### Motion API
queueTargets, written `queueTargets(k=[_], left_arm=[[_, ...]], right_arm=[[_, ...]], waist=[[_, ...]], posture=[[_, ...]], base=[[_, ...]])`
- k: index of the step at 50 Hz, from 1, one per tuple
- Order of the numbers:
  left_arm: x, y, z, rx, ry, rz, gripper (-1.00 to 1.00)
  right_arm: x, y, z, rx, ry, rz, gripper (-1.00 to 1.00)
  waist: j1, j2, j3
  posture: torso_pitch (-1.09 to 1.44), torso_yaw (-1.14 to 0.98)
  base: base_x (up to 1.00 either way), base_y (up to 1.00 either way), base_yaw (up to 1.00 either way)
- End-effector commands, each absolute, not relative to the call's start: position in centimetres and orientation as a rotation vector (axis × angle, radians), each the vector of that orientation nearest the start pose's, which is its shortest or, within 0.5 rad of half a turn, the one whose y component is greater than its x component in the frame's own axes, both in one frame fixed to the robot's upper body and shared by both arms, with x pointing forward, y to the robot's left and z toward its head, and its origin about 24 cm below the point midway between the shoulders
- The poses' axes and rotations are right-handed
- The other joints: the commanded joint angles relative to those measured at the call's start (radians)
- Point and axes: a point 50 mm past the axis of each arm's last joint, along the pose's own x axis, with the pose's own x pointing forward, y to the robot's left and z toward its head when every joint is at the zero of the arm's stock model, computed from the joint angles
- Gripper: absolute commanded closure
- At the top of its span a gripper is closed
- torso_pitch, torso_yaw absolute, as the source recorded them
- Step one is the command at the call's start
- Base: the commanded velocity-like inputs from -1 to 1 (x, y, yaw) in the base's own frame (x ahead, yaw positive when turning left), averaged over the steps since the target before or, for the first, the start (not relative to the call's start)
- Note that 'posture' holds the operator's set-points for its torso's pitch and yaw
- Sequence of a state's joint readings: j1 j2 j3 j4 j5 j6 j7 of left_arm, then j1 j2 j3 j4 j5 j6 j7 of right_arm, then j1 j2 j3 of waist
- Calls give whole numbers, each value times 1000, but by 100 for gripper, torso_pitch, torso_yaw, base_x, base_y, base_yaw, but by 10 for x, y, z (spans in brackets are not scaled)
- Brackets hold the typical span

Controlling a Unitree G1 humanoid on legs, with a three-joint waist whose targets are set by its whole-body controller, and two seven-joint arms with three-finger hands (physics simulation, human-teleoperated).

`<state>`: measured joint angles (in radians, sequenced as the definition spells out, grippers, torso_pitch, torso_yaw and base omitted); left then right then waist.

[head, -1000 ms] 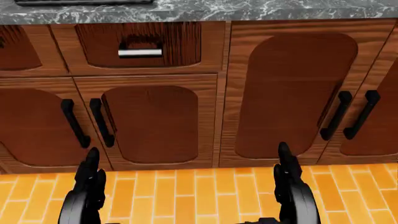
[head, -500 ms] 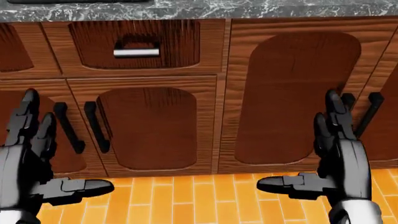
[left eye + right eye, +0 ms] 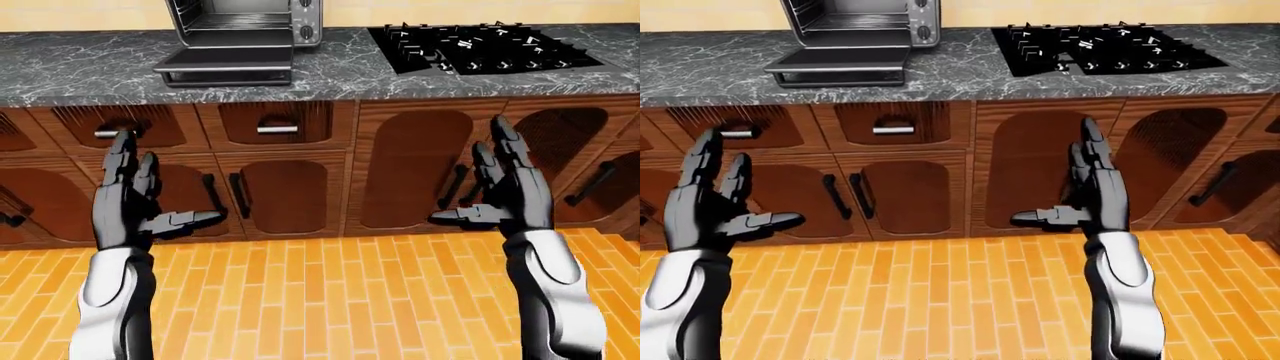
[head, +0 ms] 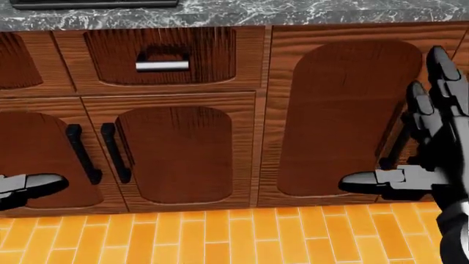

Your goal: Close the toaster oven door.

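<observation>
While both hands, the left hand [image 3: 135, 206] and right hand [image 3: 510, 191], hang spread and empty, the dropped toaster oven door [image 3: 226, 63] wants lifting from beneath its outer edge.

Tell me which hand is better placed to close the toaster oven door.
Left. The left hand is raised open almost directly below the lowered toaster oven door; the right hand, also open, sits under the stovetop, well off to the right.

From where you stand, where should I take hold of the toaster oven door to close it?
Probably the handle bar along the near edge of the toaster oven door. The door lies folded down flat on the counter, so come from below that edge and lift it toward the oven.
</observation>
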<state>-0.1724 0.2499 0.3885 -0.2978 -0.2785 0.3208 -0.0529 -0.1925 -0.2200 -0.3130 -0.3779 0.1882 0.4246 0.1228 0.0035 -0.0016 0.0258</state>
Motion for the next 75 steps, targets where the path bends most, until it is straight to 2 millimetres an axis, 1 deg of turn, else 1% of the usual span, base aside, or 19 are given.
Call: queueTargets(k=[1,16,20,21,42,44,45,47,54,57,60,62,63,66,70,72,73,74,75], left_arm=[[258,258,175,-20,-338,187,-100],[246,290,215,-13,-440,268,-100],[243,296,222,-10,-460,287,-100],[234,304,240,4,-516,305,-100],[229,307,262,2,-576,308,-100],[229,308,262,1,-579,310,-100],[229,309,262,1,-579,313,-100],[228,310,265,1,-582,316,-100],[225,313,268,0,-584,330,-100],[225,313,267,1,-584,331,-100],[225,313,267,-1,-584,330,-100],[224,313,268,-1,-584,330,-100],[224,313,268,-2,-584,329,-100],[225,312,267,-4,-581,327,-100],[224,313,267,-6,-580,327,-100],[224,313,268,-5,-582,327,-100],[224,313,269,-5,-583,328,-100],[224,313,269,-6,-584,328,-100],[224,313,269,-6,-584,328,-100]], right_arm=[[261,-228,182,-52,-298,-59,-100],[253,-245,234,-100,-411,-76,-100],[252,-245,241,-116,-427,-74,-100],[247,-245,259,-146,-478,-69,-100],[244,-245,276,-177,-518,-60,-100],[244,-244,278,-180,-524,-57,-100],[243,-244,279,-181,-526,-55,-100],[243,-243,280,-182,-528,-54,-100],[242,-243,282,-177,-531,-49,-100],[242,-243,283,-175,-532,-47,-100],[242,-242,283,-174,-532,-46,-100],[241,-242,284,-175,-534,-45,-100],[241,-242,284,-175,-536,-47,-100],[242,-243,284,-177,-537,-49,-100],[241,-243,286,-177,-539,-48,-100],[241,-243,286,-177,-539,-48,-100],[241,-243,287,-177,-540,-48,-100],[241,-243,287,-178,-541,-47,-100],[241,-242,288,-178,-542,-47,-100]], waist=[[0,1,-19],[1,2,-10],[0,2,-6],[0,2,-6],[0,7,1],[-1,6,-1],[-2,11,-18],[-2,13,-3],[-5,8,7],[-8,20,6],[-6,65,14],[-5,47,8],[-7,55,11],[-4,43,5],[3,5,14],[7,-33,5],[12,-38,-1],[1,-17,7],[0,-28,10]], posture=[[0,0],[0,0],[0,0],[0,0],[0,0],[0,0],[0,0],[0,0],[0,0],[0,0],[0,0],[0,0],[0,0],[0,0],[0,0],[0,0],[0,0],[0,0],[0,0]], base=[[0,0,0],[0,0,0],[0,0,0],[0,0,0],[0,0,0],[2,0,0],[6,0,0],[7,0,0],[10,2,0],[11,9,0],[11,10,0],[11,10,0],[11,11,0],[11,11,0],[10,11,0],[11,11,0],[11,11,0],[11,11,0],[10,11,0]])
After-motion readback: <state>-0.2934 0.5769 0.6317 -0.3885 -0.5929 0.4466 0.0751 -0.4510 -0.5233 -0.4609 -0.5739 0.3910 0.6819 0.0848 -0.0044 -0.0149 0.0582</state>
